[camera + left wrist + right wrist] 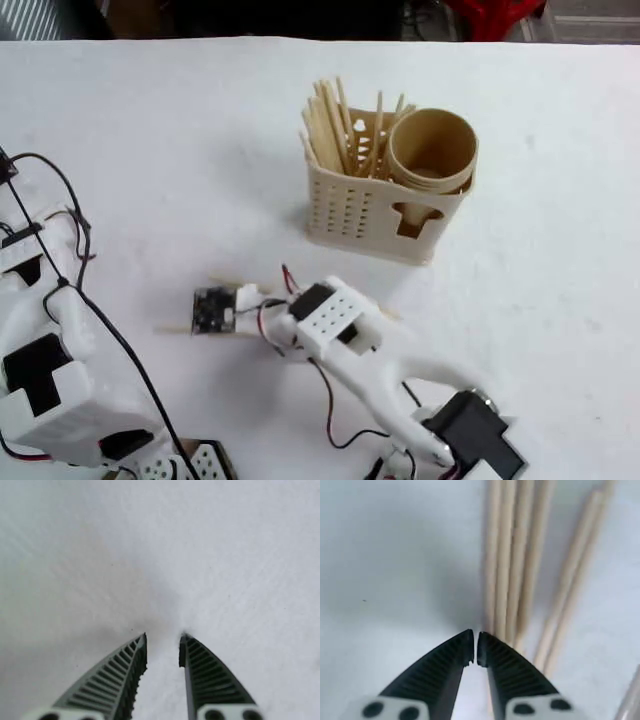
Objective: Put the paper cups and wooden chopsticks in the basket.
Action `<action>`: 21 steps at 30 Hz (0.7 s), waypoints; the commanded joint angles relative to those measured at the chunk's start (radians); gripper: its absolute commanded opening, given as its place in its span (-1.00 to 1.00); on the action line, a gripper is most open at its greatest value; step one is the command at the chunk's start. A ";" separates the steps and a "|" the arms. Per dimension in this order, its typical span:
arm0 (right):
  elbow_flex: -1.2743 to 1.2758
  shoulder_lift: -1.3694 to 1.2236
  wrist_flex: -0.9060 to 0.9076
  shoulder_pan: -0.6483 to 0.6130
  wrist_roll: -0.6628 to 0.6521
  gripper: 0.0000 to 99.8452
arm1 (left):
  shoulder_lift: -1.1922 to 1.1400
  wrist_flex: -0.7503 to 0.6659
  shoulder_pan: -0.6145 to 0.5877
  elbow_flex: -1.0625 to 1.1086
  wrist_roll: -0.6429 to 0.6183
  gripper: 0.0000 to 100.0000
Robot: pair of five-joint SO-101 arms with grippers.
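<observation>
While my right gripper point(475, 649) sits low over the table point(150, 150), near and left of the basket point(350, 215), its jaws are all but closed with nothing between them. Just past the tips lie loose sticks point(512, 555): three or four side by side and touching, I cannot tell which. A pair point(575, 585) lies close beside them. From above, stick ends poke out on both sides of this gripper. My left gripper point(163, 647) is over bare table, jaws parted, holding nothing. The one basket stands far and right of centre. Its left part holds a leaning bundle of chopsticks point(335, 130), too crowded to count. Its right part holds nested cups point(432, 150), at least two rims showing.
</observation>
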State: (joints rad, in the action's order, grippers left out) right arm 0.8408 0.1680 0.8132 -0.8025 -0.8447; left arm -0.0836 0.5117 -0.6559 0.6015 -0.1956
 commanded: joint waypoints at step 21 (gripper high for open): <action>0.020 0.001 -0.177 0.035 0.068 -0.77 | 0.010 0.011 -0.002 -0.041 0.012 -0.75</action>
State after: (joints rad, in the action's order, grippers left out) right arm 0.8638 0.1665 0.6582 -0.7595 -0.7756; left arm -0.0836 0.5117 -0.6559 0.6015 -0.1956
